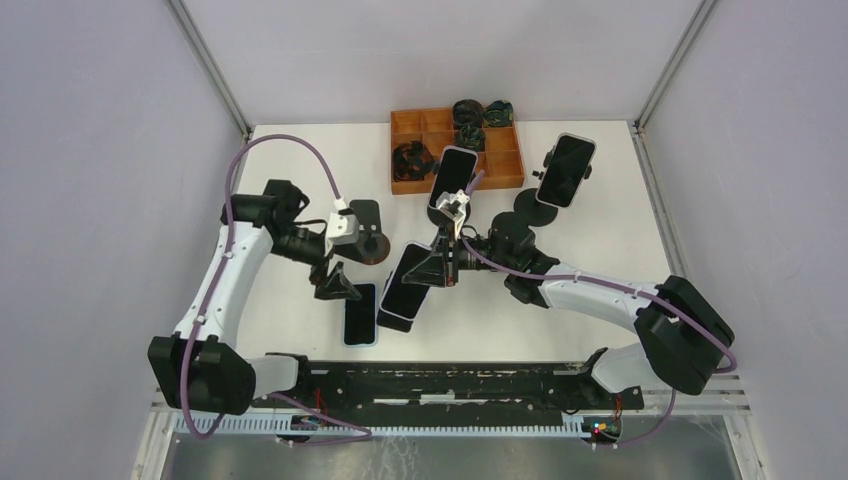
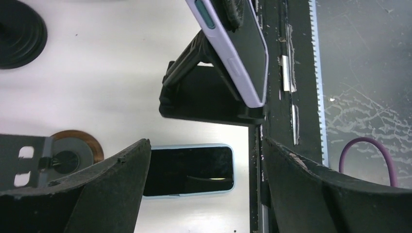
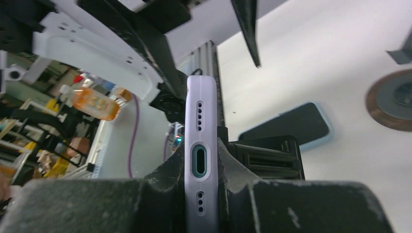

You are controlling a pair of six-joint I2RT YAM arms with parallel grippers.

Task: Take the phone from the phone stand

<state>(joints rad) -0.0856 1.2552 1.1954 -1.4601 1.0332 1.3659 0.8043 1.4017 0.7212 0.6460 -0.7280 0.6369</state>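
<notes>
A phone in a lilac case leans on a black folding stand near the table's middle front. My right gripper is shut on the phone's port end. The right wrist view shows its port edge pinched between both fingers, with the stand just behind. In the left wrist view the phone still lies against the stand, its lower end at the stand's lip. My left gripper is open and empty, hovering just left of the stand.
A phone in a blue case lies flat on the table below the left gripper. Two more phones stand on holders at the back. An orange tray holds small dark items. A round black base sits by the left arm.
</notes>
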